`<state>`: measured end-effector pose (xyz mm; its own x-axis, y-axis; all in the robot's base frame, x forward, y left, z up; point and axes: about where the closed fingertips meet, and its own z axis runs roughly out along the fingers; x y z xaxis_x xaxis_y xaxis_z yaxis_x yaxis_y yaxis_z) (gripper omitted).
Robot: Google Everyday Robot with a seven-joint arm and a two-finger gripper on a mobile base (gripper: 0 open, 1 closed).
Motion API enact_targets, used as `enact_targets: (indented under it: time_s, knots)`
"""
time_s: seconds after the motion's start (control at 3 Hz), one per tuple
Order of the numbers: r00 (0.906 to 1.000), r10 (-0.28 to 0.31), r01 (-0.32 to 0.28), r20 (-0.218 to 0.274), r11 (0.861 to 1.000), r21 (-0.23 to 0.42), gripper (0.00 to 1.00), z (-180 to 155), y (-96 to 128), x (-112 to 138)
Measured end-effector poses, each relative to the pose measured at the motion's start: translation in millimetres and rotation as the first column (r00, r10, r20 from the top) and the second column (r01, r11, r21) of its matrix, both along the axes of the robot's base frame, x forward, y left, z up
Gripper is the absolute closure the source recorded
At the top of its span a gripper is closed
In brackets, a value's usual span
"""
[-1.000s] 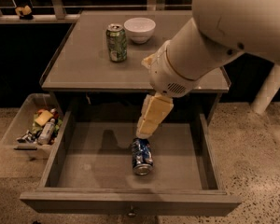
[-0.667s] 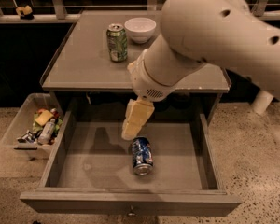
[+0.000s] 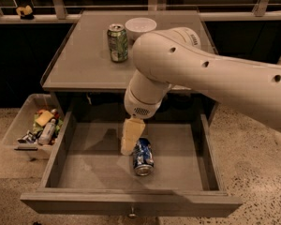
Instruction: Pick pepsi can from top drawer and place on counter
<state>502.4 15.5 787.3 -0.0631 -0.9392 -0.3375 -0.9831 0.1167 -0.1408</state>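
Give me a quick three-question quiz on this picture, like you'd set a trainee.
1. True or false: the Pepsi can lies on its side in the open drawer.
2. What stands on the counter? A) a green can and a bowl; B) two bottles; C) a kettle.
3. Where is the pincer?
Key: 1 true. 2 A. 3 down in the drawer, just beside the Pepsi can.

Dented blue pepsi can point(image 3: 143, 156) lying in open top drawer point(image 3: 131, 202), pincer point(image 3: 128, 148) beside it
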Motion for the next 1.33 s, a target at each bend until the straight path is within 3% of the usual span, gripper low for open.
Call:
enact_targets:
  time_s: [0.33, 0.67, 1.0, 1.33]
  knots:
    - [1.0000, 0.000, 0.000, 0.000, 1.000, 0.000, 0.00, 0.0, 0.0, 0.0]
    - [0.9978, -0.065, 0.063, -0.016, 0.996, -0.066, 0.00, -23.7, -14.1, 21.8]
    - [0.9750, -0.206, 0.196, -0.083, 0.973, -0.123, 0.00, -64.8, -48.7, 59.5]
    - [0.9428, -0.294, 0.273, -0.158, 0.952, -0.139, 0.00, -93.5, -72.7, 72.1]
